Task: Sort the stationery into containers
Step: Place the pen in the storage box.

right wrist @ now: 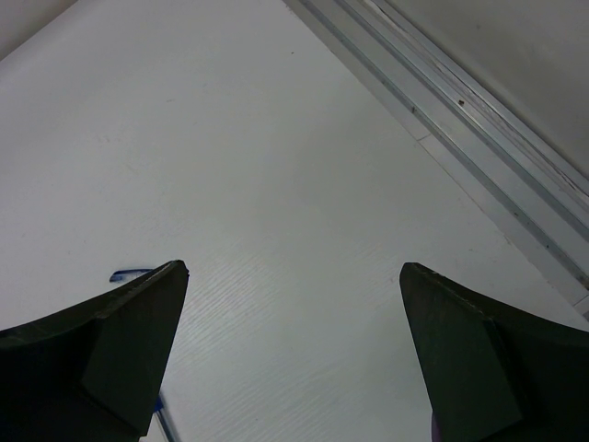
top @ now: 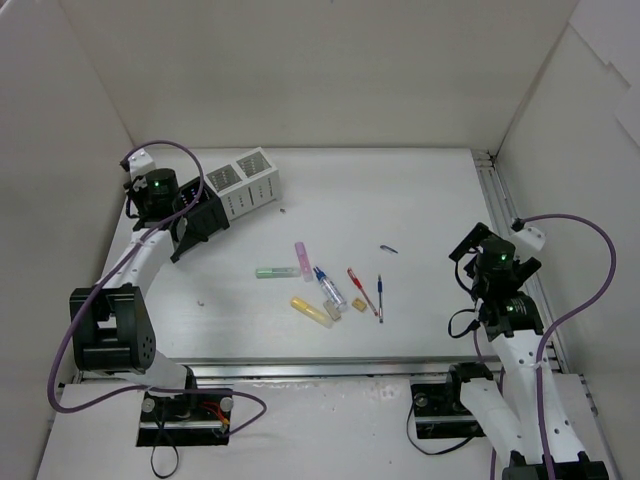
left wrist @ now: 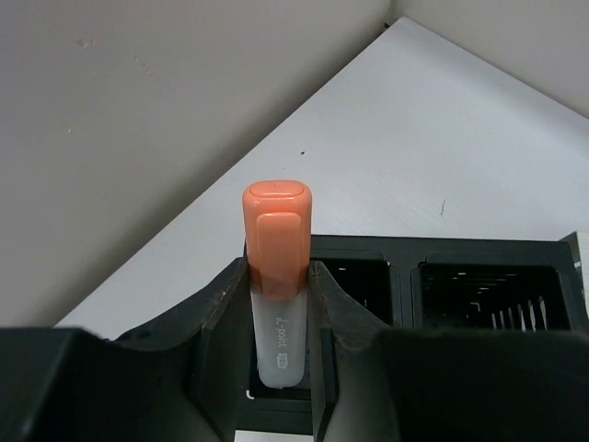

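Note:
My left gripper (left wrist: 278, 285) is shut on an orange highlighter (left wrist: 276, 230), held upright above a compartment of the black organiser (left wrist: 479, 253). In the top view the left gripper (top: 192, 222) sits at the black organiser. Mid-table lie a green highlighter (top: 276, 271), pink highlighter (top: 303, 260), yellow highlighter (top: 311, 310), clear-blue pen (top: 329, 287), red pen (top: 362, 291), blue pen (top: 380, 297) and two tan erasers (top: 332, 311). My right gripper (top: 472, 252) is open and empty over bare table in its wrist view (right wrist: 294, 276).
White walls enclose the table on three sides. A metal rail (top: 492, 200) runs along the right edge. A small blue clip (top: 389, 248) lies alone right of centre and also shows in the right wrist view (right wrist: 129, 274).

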You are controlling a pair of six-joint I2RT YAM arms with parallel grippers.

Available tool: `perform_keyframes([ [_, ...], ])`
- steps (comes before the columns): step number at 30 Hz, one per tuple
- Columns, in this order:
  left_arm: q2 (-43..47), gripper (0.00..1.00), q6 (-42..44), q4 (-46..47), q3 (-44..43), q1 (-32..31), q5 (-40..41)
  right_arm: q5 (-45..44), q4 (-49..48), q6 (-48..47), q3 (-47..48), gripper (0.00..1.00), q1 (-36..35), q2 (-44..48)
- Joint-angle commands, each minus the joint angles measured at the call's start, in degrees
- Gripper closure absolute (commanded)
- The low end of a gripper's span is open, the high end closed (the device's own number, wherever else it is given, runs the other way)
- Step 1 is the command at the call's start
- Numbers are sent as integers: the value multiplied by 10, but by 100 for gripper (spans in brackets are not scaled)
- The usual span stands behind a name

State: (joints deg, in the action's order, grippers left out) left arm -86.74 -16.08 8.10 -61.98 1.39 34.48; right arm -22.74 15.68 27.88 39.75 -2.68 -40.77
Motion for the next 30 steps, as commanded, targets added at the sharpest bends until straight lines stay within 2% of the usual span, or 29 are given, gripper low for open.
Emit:
perform_keyframes([
  [1,14,100,-38,63,1,-1,16,-23,-26,-2,-1,2,0,-4],
  [4,13,100,-38,96,10,5,16,-21,-26,-2,-3,2,1,1],
  [9,3,98,-62,79,2,5,23,-25,-26,-1,-5,2,1,3],
  [10,2,88,-67,78,8,5,27,-25,-26,-2,-5,2,2,3],
  [12,8,79,-87,64,13,5,27,-24,-26,-2,-5,2,1,3],
  [13,12,65,-91,55,15,5,22,-22,-26,-2,-4,2,0,4],
  [14,24,56,-96,37,15,5,12,-20,-26,-2,-3,2,0,6],
  [15,30,38,-98,26,12,-2,13,-18,-26,-2,-3,2,1,6],
  [18,66,26,-131,-51,-2,-7,19,-16,-26,-2,-4,2,1,8],
  [19,75,3,-148,-78,-21,-14,18,-14,-26,-2,-4,2,0,10],
  [20,92,0,-164,-151,-28,-20,5,-12,-26,-1,-6,2,1,12],
  [24,125,0,-251,-285,-53,-32,-81,-13,-27,2,-8,2,0,13],
  [27,149,0,-307,-324,-37,-66,-123,3,-28,-4,-1,2,0,0],
  [30,162,0,-331,-338,-10,-121,-155,73,-30,-24,23,2,0,-42],
])
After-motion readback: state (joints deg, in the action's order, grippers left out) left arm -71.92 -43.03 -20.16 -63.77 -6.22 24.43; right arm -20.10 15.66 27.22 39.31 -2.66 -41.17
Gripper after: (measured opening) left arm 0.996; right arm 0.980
